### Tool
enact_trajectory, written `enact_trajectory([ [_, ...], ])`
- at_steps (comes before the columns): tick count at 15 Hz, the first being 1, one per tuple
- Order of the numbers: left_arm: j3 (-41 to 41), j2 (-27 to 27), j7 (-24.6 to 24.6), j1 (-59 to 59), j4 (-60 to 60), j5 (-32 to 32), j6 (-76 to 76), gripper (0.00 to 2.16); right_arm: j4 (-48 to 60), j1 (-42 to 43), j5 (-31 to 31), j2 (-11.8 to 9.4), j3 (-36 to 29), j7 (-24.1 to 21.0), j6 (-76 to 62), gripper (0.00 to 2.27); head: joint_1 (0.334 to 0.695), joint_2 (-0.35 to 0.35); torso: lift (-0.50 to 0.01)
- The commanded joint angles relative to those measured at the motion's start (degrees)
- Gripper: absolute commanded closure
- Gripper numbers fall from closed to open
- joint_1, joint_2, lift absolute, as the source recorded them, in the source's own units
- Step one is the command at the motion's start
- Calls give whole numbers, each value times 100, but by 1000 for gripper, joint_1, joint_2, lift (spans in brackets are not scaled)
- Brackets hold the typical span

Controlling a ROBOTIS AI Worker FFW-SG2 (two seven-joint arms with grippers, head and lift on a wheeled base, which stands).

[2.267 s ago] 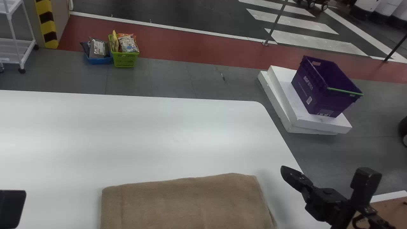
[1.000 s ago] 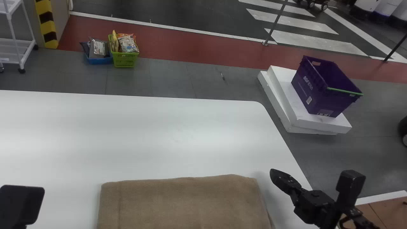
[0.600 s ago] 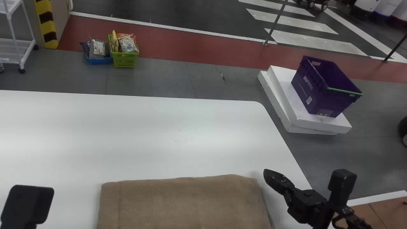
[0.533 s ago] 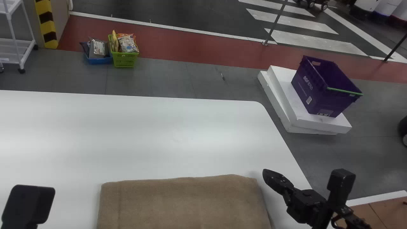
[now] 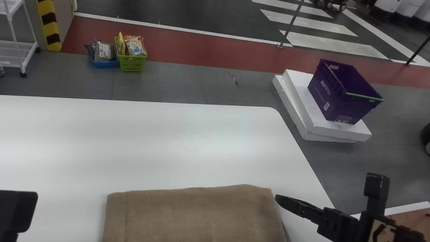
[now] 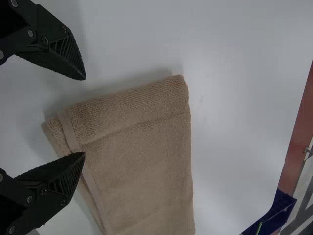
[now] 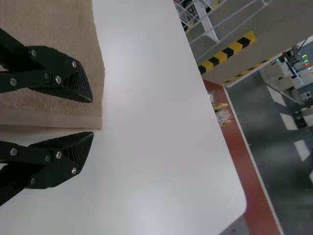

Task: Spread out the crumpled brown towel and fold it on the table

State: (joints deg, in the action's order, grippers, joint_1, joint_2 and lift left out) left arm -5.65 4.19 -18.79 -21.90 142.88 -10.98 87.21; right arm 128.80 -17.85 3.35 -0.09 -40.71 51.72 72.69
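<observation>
The brown towel [image 5: 198, 215] lies folded into a flat rectangle at the table's near side. In the head view, the right gripper [image 5: 297, 205] is beside its far right corner, and part of the left gripper [image 5: 16, 211] shows at the left edge. The left wrist view has the left gripper [image 6: 85, 116] open, one fingertip over the hemmed edge of the towel [image 6: 142, 147], the other over bare table. In the right wrist view, the open right gripper [image 7: 93, 117] has its fingers on either side of the hemmed edge of the towel [image 7: 54, 93]; contact cannot be told.
The white table [image 5: 151, 144] extends beyond the towel, with a rounded far right corner. On the floor past it stand a purple crate [image 5: 336, 97] on white slabs [image 5: 305, 124], a green basket [image 5: 131, 63] and a blue one [image 5: 104, 64]. A white rack [image 5: 20, 53] is far left.
Over these frames the right gripper has come left towards the towel, its visible finger now lying flatter. The left arm moved right, then back left. The towel has hardly changed.
</observation>
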Motion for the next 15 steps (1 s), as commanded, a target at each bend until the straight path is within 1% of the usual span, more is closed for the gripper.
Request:
enact_trajectory([
  [1,-7,3,-20,-7,21,9,-24,340,189,370,-326,14,-68,75,1165,53,695,-350,-127],
  [2,-16,3,-72,-7,12,9,-42,340,101,493,-458,14,-60,84,1411,70,695,-350,-127],
  [4,-16,3,-204,-7,21,17,-77,340,-250,625,-493,14,-7,93,1657,93,695,-350,-127],
  [7,-59,12,-635,-139,126,9,-411,343,-672,871,-704,14,28,101,1727,97,695,-350,-127],
  [10,-147,-6,-626,-192,250,17,-551,343,-962,1082,-721,-18,64,101,1739,120,695,-350,-127],
  [15,-51,20,-644,-289,496,0,-534,343,-901,1091,-721,-18,231,101,1739,137,695,-350,-127],
])
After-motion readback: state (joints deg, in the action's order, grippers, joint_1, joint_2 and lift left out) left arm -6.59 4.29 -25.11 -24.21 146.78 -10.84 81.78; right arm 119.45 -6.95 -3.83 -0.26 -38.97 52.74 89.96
